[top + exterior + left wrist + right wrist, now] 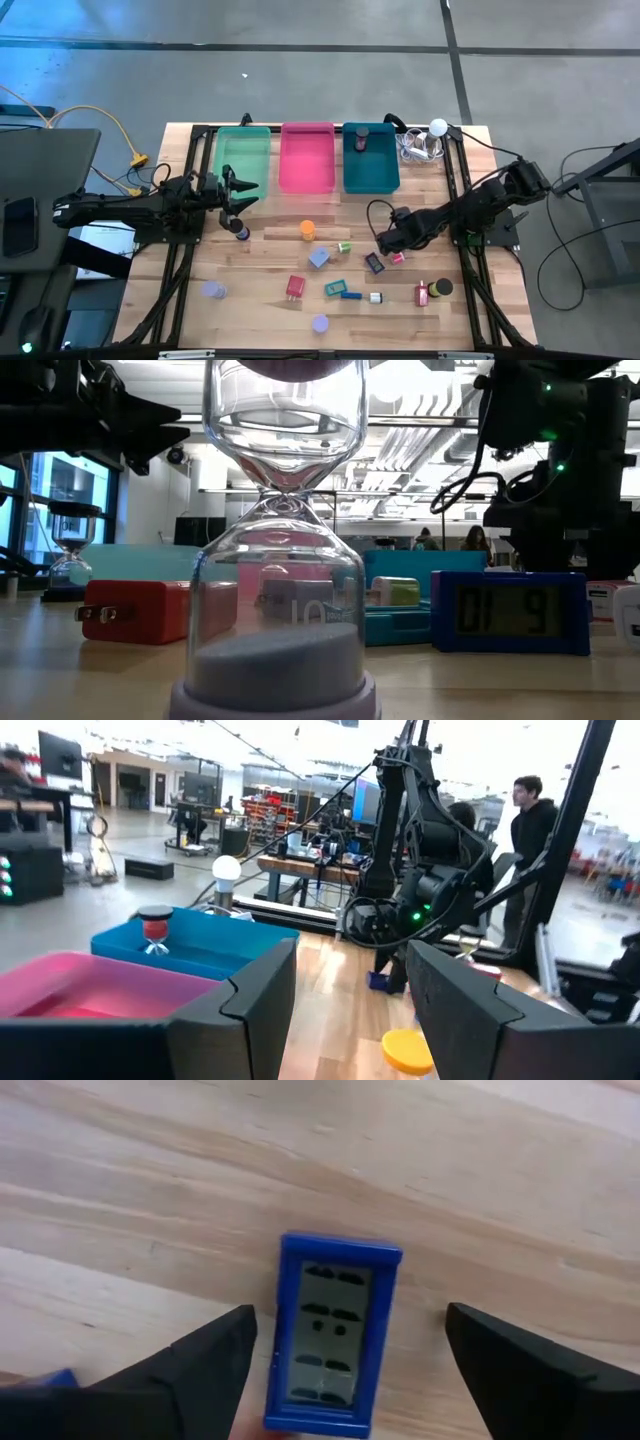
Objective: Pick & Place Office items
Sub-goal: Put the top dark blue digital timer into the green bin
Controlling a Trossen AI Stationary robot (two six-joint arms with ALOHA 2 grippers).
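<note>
The teal tray [371, 172] holds one hourglass [361, 137]; right hand [345, 1370] gapes over blue clock [333, 1335].

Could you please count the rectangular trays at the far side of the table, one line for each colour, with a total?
Green tray: 1
Pink tray: 1
Teal tray: 1
Total: 3

green tray [243, 160] | pink tray [307, 157] | teal tray [371, 165] | white ball [438, 128]
</note>
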